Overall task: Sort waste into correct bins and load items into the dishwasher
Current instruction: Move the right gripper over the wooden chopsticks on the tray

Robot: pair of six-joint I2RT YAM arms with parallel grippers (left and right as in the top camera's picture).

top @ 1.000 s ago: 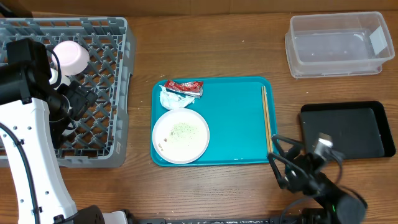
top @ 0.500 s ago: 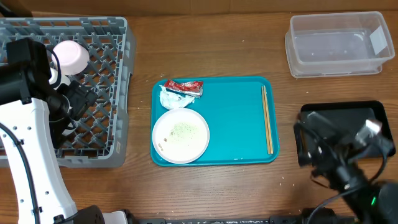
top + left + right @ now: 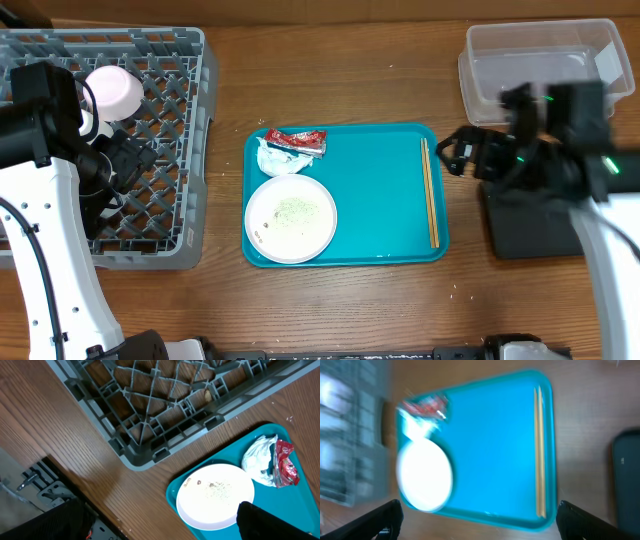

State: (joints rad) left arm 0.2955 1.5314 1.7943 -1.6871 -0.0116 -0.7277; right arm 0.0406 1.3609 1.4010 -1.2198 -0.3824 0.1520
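Note:
The teal tray (image 3: 370, 190) carries a white plate (image 3: 291, 218) speckled with crumbs, a crumpled napkin (image 3: 275, 160), a red sauce packet (image 3: 296, 141) and wooden chopsticks (image 3: 429, 195) along its right edge. The grey dish rack (image 3: 160, 200) at the left holds a pale-pink dish (image 3: 113, 90). My left gripper (image 3: 135, 160) hangs open and empty over the rack; its view shows the plate (image 3: 215, 495), napkin (image 3: 260, 457) and packet (image 3: 286, 462). My right gripper (image 3: 452, 153), open and empty, hovers blurred between the teal tray and the black tray (image 3: 555, 225). The right wrist view shows the chopsticks (image 3: 539, 455) and plate (image 3: 425, 477).
A clear plastic tub (image 3: 540, 70) with a white label stands at the back right, just behind the right arm. The rack's corner (image 3: 145, 460) nearly reaches the teal tray's left edge. Bare wooden table lies along the front and behind the tray.
My right arm has swung from the table's front edge by the tray's right corner back to between the teal tray and the black tray. The left arm has not moved.

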